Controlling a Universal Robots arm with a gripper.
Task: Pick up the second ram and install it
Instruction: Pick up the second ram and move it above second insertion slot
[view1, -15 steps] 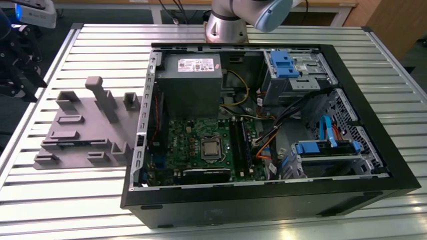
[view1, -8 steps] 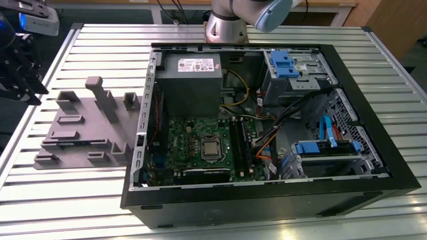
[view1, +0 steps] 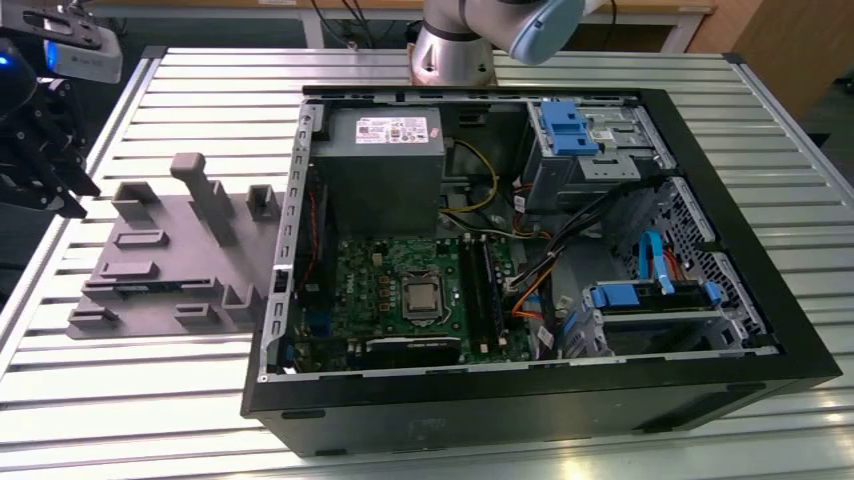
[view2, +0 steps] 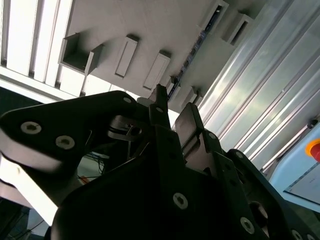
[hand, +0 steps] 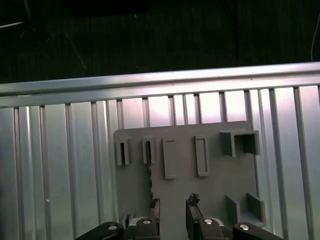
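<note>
First wrist view looks down past the gripper (hand: 173, 206) onto the grey fixture (hand: 210, 170) on the slatted worktop (hand: 60, 165). The jaws stand apart and hold nothing. The second ram (hand: 148, 175) stands on edge in a narrow fixture slot, a thin dark line just to one side of the gap between the jaws. In the second wrist view it shows as a slim strip (view2: 192, 52) running between the fixture's blocks, close to the fingertips (view2: 160, 102).

A good pick likely calls for shifting sideways until the stick sits centred in the gap. The descent should be straight, the jaws should close on the flat faces near mid-length, and the lift should follow the slot so that nothing scrapes the grey walls. The open computer case (view1: 534, 400) lies beside the fixture in the exterior view.
</note>
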